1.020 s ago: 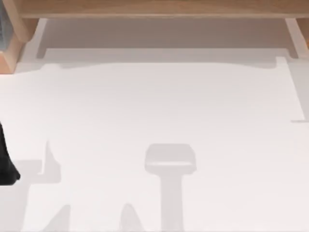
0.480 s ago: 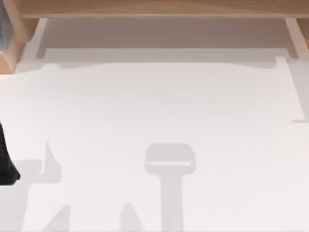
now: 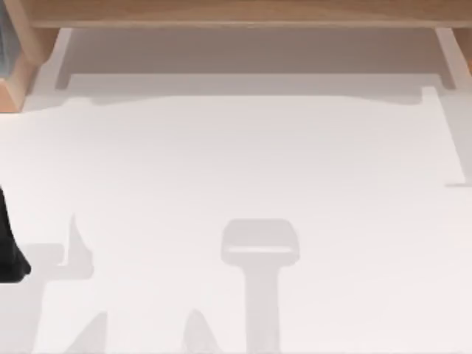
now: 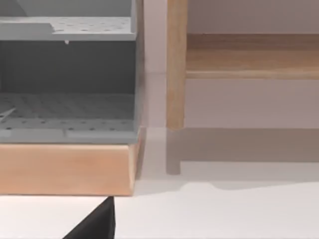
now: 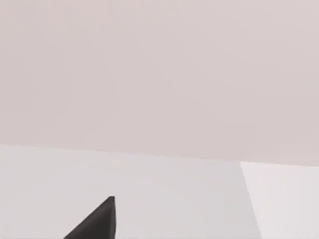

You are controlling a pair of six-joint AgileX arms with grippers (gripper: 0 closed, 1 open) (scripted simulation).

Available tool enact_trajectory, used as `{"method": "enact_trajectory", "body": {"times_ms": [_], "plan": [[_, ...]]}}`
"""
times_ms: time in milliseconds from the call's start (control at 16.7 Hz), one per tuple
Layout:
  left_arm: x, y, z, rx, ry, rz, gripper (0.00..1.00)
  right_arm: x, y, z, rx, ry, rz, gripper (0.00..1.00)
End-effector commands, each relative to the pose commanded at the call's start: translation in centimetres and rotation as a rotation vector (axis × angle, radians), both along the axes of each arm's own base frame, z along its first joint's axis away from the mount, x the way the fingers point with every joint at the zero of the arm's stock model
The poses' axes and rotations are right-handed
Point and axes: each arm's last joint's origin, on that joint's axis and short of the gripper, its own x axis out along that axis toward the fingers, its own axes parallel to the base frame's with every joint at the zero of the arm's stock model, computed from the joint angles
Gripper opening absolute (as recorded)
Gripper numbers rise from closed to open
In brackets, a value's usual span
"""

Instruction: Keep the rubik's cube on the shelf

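- While the table (image 3: 236, 162) is lying white and bare-surfaced under the overhead camera, the shelf (image 3: 236, 11) is running as a long light-brown board along the 12 o'clock edge of the top view, spanning almost its whole width.
- Light-brown side supports (image 3: 451, 55) are slanting down from the board at its far left and right ends, and the board is casting a grey band of shadow onto the table just below it.
- From the left wrist view, the shelf (image 4: 251, 57) is showing its front edge, with a wooden upright (image 4: 175, 64) standing at its end.
- Just beside that upright, a grey perforated rack (image 4: 67, 89) is sitting on a wooden base (image 4: 65, 169); in the top view this unit is peeking in at 10 o'clock.
- The left arm (image 3: 9, 243) is hanging dark at the table's left edge, around 8 o'clock, well apart from the shelf.
- The left gripper (image 4: 97, 224) is showing as a black wedge facing the rack and shelf; I cannot tell whether it is wide, narrow or holding anything.
- The right gripper (image 5: 97, 224) is showing as a like black wedge over pale table surface; its state I cannot tell either.
- Soft grey shadows (image 3: 259, 251) are falling across the table toward 6 o'clock.
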Motion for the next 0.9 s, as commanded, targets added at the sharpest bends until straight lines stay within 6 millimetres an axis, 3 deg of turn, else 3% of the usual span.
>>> {"method": "enact_trajectory", "body": {"times_ms": [240,480,720,900], "plan": [[0.0,0.0,0.0,0.000,0.000,0.000,1.00,5.4,2.3,4.5,0.255,0.074,-0.076,1.00],[0.0,0.0,0.0,0.000,0.000,0.000,1.00,9.9,8.3,7.3,0.466,0.227,-0.085,1.00],[0.0,0.0,0.0,0.000,0.000,0.000,1.00,12.4,14.8,7.8,0.612,0.427,-0.052,1.00],[0.0,0.0,0.0,0.000,0.000,0.000,1.00,13.2,17.8,6.7,0.684,0.563,-0.038,1.00]]}}
